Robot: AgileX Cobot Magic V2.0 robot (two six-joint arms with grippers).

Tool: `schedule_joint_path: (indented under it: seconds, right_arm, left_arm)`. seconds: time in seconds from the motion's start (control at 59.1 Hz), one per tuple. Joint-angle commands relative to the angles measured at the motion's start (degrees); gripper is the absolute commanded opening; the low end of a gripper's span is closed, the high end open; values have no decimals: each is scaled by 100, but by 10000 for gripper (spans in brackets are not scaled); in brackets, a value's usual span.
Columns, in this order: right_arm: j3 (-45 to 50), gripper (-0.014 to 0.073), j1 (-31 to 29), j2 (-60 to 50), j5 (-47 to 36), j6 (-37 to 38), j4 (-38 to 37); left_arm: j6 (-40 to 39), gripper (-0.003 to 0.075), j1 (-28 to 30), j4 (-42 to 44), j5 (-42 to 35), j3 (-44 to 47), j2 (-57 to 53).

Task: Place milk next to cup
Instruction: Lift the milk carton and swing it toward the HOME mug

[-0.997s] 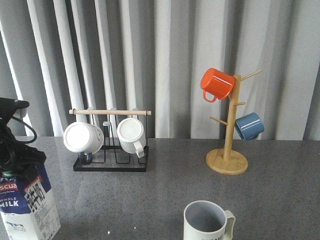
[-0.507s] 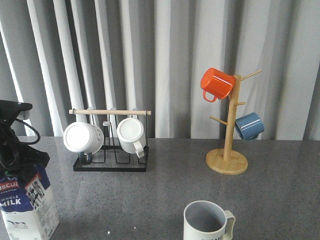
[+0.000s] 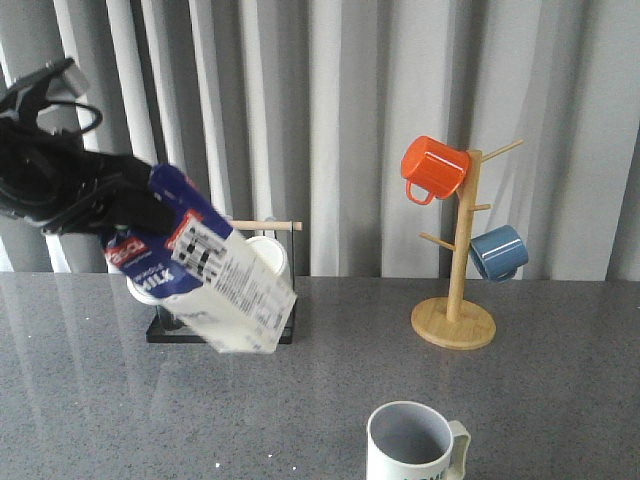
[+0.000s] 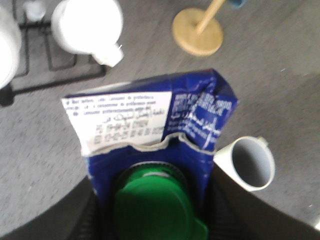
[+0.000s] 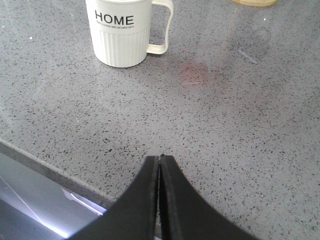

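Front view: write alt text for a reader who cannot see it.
The left gripper holds a blue-and-white milk carton tilted in the air over a grey table, in front of a black mug rack. A white cup stands at the near edge, and a wooden mug tree at right holds an orange mug and a blue mug.

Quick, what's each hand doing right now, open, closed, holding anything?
Left hand: closed on the tall blue-and-white milk carton, lifted and tilted.
Right hand: closed, holding nothing.
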Motion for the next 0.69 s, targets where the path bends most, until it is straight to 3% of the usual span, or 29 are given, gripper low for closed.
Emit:
schedule_joint_path:
  seconds: [0.0,0.135,0.406,0.676]
  right_arm:
    - [-127,-11,1,38,-408,0,-32]
    - [-127,-11,1,38,-408,0,-32]
    - [-127,-11,1,38,-408,0,-32]
    - [-127,-11,1,38,-408,0,-32]
  left_arm:
    - [33,-7,-280,-472,-318,-448,-83]
    - [33,-7,-713,-388,-316,-501,251]
    - [-559,-7,-1109,803,41,-471,573]
    - [-564,-7,-1437,907,41,-459,765]
